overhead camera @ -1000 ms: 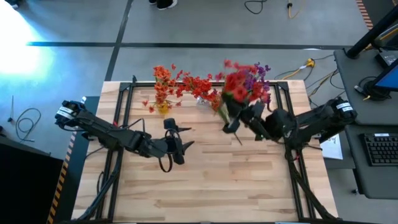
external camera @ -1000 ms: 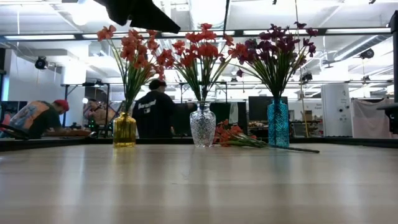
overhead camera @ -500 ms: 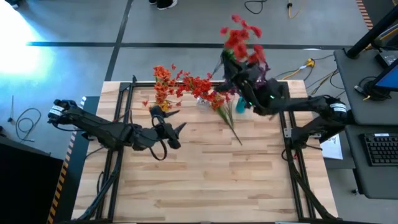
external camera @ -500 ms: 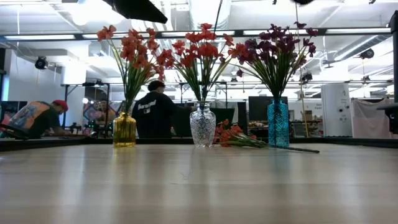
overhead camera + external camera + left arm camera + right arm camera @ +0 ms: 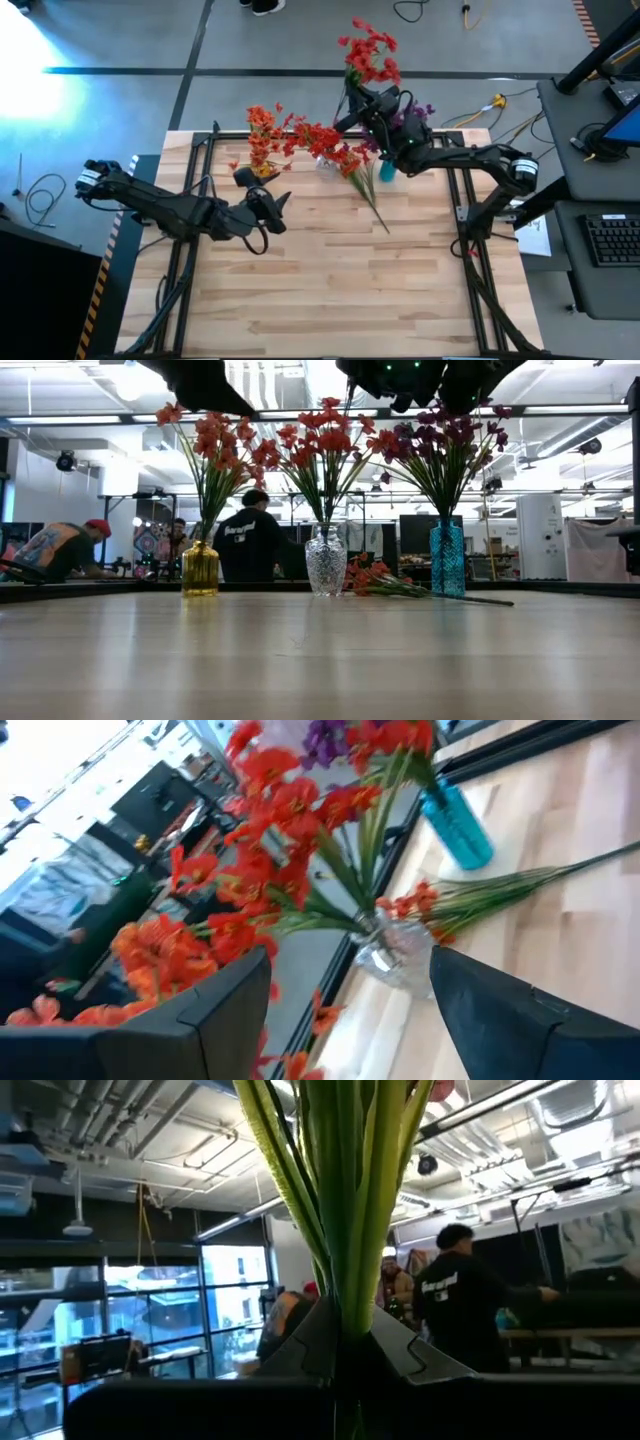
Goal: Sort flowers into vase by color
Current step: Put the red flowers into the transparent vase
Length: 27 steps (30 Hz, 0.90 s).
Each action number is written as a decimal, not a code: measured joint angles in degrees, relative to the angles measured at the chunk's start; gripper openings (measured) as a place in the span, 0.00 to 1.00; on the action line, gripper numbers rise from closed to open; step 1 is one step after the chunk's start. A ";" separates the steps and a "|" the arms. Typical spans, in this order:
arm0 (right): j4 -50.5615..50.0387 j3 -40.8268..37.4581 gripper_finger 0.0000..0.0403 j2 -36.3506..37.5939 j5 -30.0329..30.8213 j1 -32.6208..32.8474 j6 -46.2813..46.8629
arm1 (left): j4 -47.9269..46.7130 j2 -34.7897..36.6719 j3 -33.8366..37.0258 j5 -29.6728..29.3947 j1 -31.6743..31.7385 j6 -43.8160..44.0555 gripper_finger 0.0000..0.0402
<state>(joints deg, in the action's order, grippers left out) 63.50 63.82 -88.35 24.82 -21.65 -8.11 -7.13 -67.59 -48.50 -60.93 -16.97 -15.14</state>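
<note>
Three vases stand in a row near the table's far edge: a yellow vase (image 5: 200, 568) with orange-red flowers, a clear vase (image 5: 326, 563) with red ones, and a blue vase (image 5: 447, 558) with purple ones. One loose sprig (image 5: 366, 192) lies flat on the table between the clear and blue vases. My right gripper (image 5: 362, 100) is high above the far edge, shut on a bunch of red flowers (image 5: 368, 48). Nearer the table's middle, my left gripper (image 5: 268, 190) is open and holds nothing; it faces the clear vase (image 5: 395, 955). My right gripper pinches the green stems (image 5: 350, 1250) of the red bunch between its two fingers (image 5: 405, 1348). The fingers slant upward and lie along the stems. The bunch is lifted clear, its blossoms (image 5: 372, 45) up beyond the fingertips past the table's far edge. The stems' lower ends are hidden.
The wooden table (image 5: 330, 290) has bare room across its middle and near side. Black frame rails (image 5: 190, 190) run along its left and right edges. People (image 5: 245, 540) work at benches in the room behind the vases.
My right gripper has swung from above the blue vase toward the table's far edge and left, carrying the red bunch, whose blossoms now reach past the far edge. My left gripper has drawn a little toward the far edge and tipped up, still open.
</note>
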 joint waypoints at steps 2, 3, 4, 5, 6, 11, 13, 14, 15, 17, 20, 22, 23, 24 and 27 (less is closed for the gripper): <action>0.21 -0.42 0.03 -0.39 -0.06 0.00 1.06 | -0.40 0.00 0.15 -1.43 0.00 0.03 0.64; 0.21 -0.74 0.03 -0.51 -0.08 0.00 1.48 | -0.38 0.00 0.17 -1.95 0.00 0.03 0.64; 0.08 -1.17 0.03 -0.63 -0.05 0.00 2.29 | -0.38 0.00 0.17 -2.47 0.00 0.03 0.64; -0.02 -1.59 0.03 -0.75 -0.02 0.00 2.98 | -0.39 0.00 0.17 -2.81 0.00 0.04 0.64; -0.06 -2.06 0.03 -0.81 -0.02 0.00 3.98 | -0.43 0.00 0.17 -2.96 0.00 0.04 0.64; -0.13 -4.42 0.03 -0.81 -0.93 0.20 7.37 | -0.49 0.02 0.17 -3.06 0.00 0.21 0.64; -0.12 -5.23 0.03 -0.81 -1.45 0.44 8.58 | -0.51 0.02 0.17 -3.06 0.00 0.36 0.64; -0.12 -5.52 0.03 -0.81 -1.49 0.62 8.72 | -0.51 0.02 0.17 -3.06 0.00 0.56 0.64; -0.09 -5.84 0.03 -0.81 -1.49 0.67 8.69 | -0.51 0.02 0.17 -3.06 0.00 0.66 0.64; -0.03 -6.11 0.03 -1.01 -1.49 1.00 8.52 | -0.53 0.02 0.17 -3.03 0.00 0.72 0.64; 0.00 -6.15 0.03 -1.51 -2.51 1.32 8.34 | -0.54 0.02 0.17 -3.03 0.06 1.12 0.64; 0.15 -6.15 0.03 -2.26 -2.95 1.65 8.14 | -0.54 0.02 0.19 -3.03 0.15 1.57 0.64; 0.12 -6.15 0.03 -2.62 -2.96 1.85 7.72 | -0.53 0.02 0.19 -3.03 0.27 2.07 0.64; -0.22 -6.15 0.03 -2.96 -2.95 1.90 7.16 | -0.54 0.02 0.19 -3.01 0.37 2.47 0.64; -0.13 -6.20 0.03 -3.73 -2.91 2.16 6.75 | -0.59 -0.16 0.20 -3.01 0.52 2.80 0.64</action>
<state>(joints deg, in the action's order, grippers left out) 63.37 57.63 -92.09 21.91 -19.49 -1.37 -7.72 -67.75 -48.31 -63.94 -16.45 -12.34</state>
